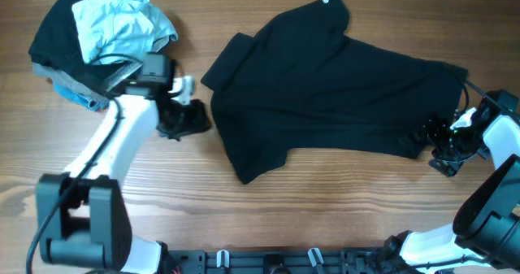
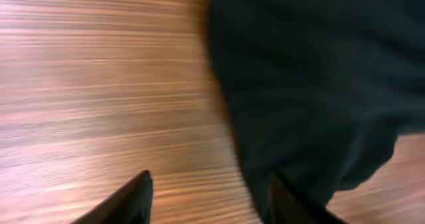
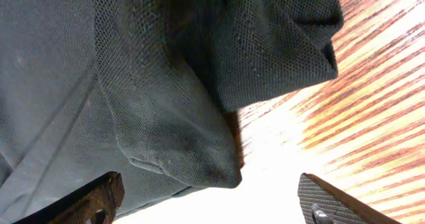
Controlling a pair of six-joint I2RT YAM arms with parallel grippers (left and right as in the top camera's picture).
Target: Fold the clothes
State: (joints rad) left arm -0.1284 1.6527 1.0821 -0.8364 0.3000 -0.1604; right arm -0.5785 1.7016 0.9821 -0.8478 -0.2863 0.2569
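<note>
Left jaws stand apart over the bare counter (image 2: 99,84), with the black shirt (image 1: 325,87) just beside one of them. Right jaws are wide apart too, over the shirt's corner. The shirt lies spread out mid-counter, near a clothes pile (image 1: 114,30).

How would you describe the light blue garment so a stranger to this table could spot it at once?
Start at the wooden table and find the clothes heap in its far left corner. The light blue garment lies crumpled on top of that heap. It is pale, whereas the cloth beneath it and the shirt spread mid-table are black.
</note>
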